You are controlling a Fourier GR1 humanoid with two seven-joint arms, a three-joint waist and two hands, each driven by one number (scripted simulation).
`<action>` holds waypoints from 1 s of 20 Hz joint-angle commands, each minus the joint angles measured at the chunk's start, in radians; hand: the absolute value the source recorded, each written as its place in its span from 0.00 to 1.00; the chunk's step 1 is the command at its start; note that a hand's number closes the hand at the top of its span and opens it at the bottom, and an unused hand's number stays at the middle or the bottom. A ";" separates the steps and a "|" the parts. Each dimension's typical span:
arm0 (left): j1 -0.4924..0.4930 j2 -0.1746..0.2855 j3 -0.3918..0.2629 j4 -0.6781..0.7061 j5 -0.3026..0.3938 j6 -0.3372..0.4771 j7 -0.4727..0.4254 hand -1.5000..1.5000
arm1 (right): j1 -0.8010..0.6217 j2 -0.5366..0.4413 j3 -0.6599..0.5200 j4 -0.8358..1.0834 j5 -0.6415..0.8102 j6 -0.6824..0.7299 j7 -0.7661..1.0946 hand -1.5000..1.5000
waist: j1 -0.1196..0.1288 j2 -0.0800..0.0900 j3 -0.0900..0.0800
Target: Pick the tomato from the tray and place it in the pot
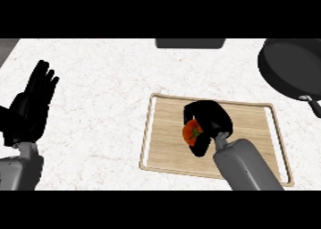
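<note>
Tomato (190, 133) shows only partly inside right hand (212, 117) curled over tray (168, 147).

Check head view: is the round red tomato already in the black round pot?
No, the round red tomato is held in the curled right hand over the wooden tray, apart from the black round pot.

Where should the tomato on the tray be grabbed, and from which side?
Grip the tomato across its round middle, coming down from above: it is a smooth ball with no handle, lying on the flat tray, so only its top and sides are free. The right robot hand is curled round it that way.
</note>
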 commanded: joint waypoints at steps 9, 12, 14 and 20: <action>0.002 -0.001 0.019 -0.019 -0.004 0.002 0.018 0.50 | -0.007 0.027 -0.196 -0.333 0.003 -0.240 0.081 1.00 | -0.024 -0.005 0.002; -0.006 -0.005 0.003 -0.042 -0.013 0.007 0.042 0.50 | -0.058 -0.018 -0.250 -0.423 0.044 -0.258 0.125 1.00 | -0.020 -0.006 0.002; -0.028 0.014 0.032 0.011 -0.007 -0.004 0.020 0.50 | -0.103 -0.024 -0.305 -0.450 0.026 -0.261 0.152 1.00 | -0.018 -0.002 0.001; 0.010 -0.001 0.031 0.006 -0.001 -0.030 -0.026 0.50 | -0.130 -0.140 -0.472 -0.459 -0.031 -0.252 0.140 1.00 | -0.009 0.000 0.002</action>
